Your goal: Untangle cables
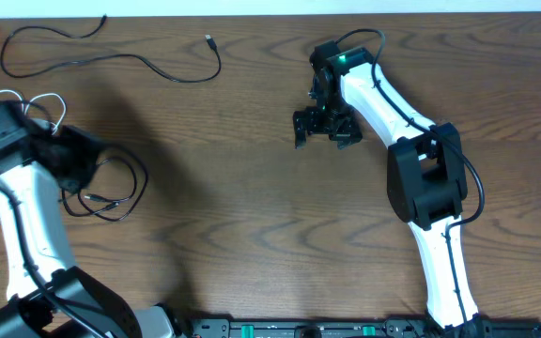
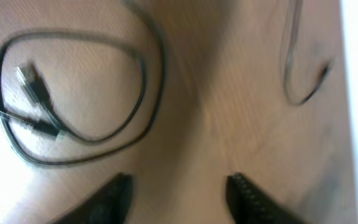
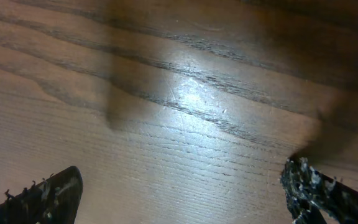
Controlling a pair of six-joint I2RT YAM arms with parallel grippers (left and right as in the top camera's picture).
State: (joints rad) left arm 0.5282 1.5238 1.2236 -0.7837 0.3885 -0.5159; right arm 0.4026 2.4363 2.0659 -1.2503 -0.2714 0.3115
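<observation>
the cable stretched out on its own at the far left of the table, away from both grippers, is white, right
No. That cable is black, not white; the overhead view shows it. The rest holds: it lies stretched out on its own at the far left of the table, away from the left gripper and the right gripper.

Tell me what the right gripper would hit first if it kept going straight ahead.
Probably just the bare wooden table. The right gripper, jaws open and empty, has only wood ahead of it in its wrist view. I can't tell how far off the surface is.
</observation>
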